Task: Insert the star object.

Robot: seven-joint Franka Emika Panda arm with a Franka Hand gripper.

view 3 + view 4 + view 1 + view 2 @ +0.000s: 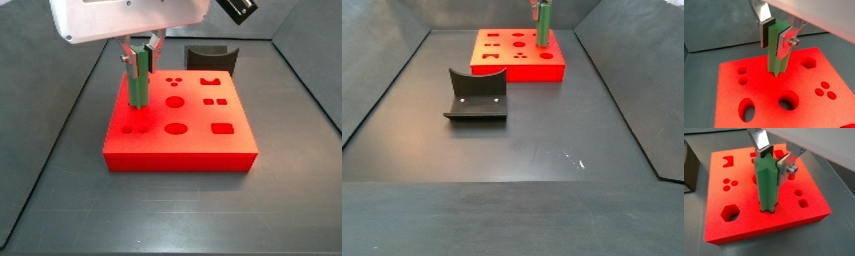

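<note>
The star object [767, 185] is a long green prism with a star-shaped end. It stands upright between the fingers [784, 169] of my gripper [774, 162], which is shut on its upper part. In a wrist view [776, 52] its lower end meets the top face of the red block [811, 82]; whatever opening lies under it is hidden. In a side view the gripper [140, 55] holds the star object [138, 88] over the left part of the red block [201, 135]. It also shows in a side view [544, 25] on the block [509, 62] at the far end.
The red block has several cut-out holes, among them ovals [786, 101], a hexagon [729, 214] and round dots [824, 90]. The dark fixture stands on the floor behind the block [211, 57] and shows in the middle of the floor [476, 95]. Dark walls ring the floor.
</note>
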